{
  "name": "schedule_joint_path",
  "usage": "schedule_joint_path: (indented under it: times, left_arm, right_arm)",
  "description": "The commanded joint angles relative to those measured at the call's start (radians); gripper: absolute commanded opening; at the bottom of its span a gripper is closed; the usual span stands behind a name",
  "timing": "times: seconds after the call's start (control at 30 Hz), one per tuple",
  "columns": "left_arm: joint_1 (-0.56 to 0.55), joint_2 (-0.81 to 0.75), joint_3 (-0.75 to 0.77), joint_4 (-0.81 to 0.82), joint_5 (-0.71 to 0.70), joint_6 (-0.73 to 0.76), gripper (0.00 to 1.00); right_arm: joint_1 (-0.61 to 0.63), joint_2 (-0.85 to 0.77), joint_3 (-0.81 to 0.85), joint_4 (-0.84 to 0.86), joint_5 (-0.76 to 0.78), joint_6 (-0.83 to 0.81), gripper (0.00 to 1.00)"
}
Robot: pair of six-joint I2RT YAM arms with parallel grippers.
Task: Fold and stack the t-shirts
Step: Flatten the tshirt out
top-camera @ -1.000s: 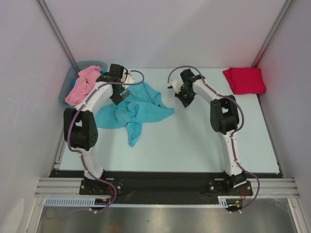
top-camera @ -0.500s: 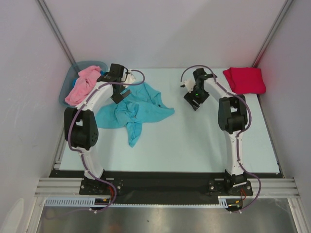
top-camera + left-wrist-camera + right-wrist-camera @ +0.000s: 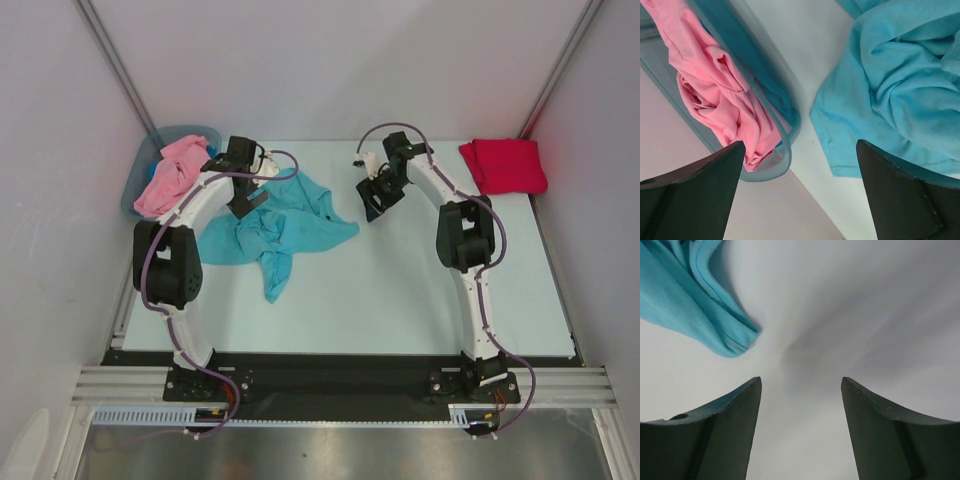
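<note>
1. Two tools, both empty. The left tool [image 3: 800,145] stands wide apart with nothing between its fingers, hovering over the strip of bench [image 3: 400,290] between the bin [image 3: 785,135] and the edge of the teal t-shirt [image 3: 890,90]. The right tool [image 3: 800,380] has its jaws parted over bare bench, just beside a corner of that shirt, and grips nothing.
2. The teal t-shirt lies crumpled and spread out at left-centre of the bench, between the two tools. It is not folded, and I judge it to be the shirt in hand.
3. The red t-shirt [image 3: 503,165] sits at the far right corner as a compact rectangle. It looks folded, so it is likely the base of the stack.
4. The pink t-shirt [image 3: 165,175] is bunched in the bin at the far left, lying inside its rim.
5. By my reckoning about a third is done. Two folds and the stacking are left.
6. From above, the left arm covers part of the teal shirt. What lies under the pink shirt in the bin cannot be told. Both wrist views cut the teal shirt off. The red shirt is too small to judge how neat its fold is.
</note>
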Motion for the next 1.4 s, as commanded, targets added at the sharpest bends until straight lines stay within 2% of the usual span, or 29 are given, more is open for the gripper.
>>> schedule_joint_path:
  times: [0.0,0.6,0.67,0.7,0.77,0.87,0.97,1.1,1.23,1.37]
  left_arm:
    - [-0.006,-0.044,0.007,0.013,-0.021,0.023,1.0]
    - [-0.023,-0.021,0.016,0.01,-0.033,0.003,1.0]
    - [-0.024,-0.015,0.022,0.01,-0.032,-0.005,1.0]
    - [-0.024,-0.012,0.024,0.01,-0.03,-0.006,1.0]
    - [-0.026,-0.012,0.025,0.01,-0.025,-0.011,1.0]
    - [-0.027,-0.009,0.025,0.01,-0.021,-0.018,1.0]
    - [-0.027,-0.007,0.025,0.013,-0.01,-0.029,1.0]
    - [-0.029,0.002,0.028,0.013,0.007,-0.058,1.0]
    - [-0.035,0.006,0.021,0.018,0.028,-0.08,1.0]
    - [-0.038,0.009,0.008,0.027,0.044,-0.085,1.0]
  right_arm:
    - [0.039,0.026,0.053,-0.022,-0.041,-0.003,0.71]
    - [0.131,0.053,0.061,-0.016,-0.005,-0.109,0.7]
    - [0.142,0.064,0.061,-0.013,-0.002,-0.115,0.64]
    - [0.145,0.067,0.061,-0.004,0.004,-0.114,0.56]
    - [0.151,0.075,0.061,-0.001,0.004,-0.114,0.51]
    - [0.157,0.078,0.055,-0.001,0.004,-0.109,0.33]
    - [0.157,0.064,0.032,0.01,0.016,-0.103,0.01]
    - [0.142,0.029,-0.021,0.053,0.085,-0.08,0.0]
    - [0.076,-0.017,-0.082,0.091,0.151,-0.045,0.0]
    - [0.016,-0.1,-0.221,0.136,0.243,-0.069,0.0]
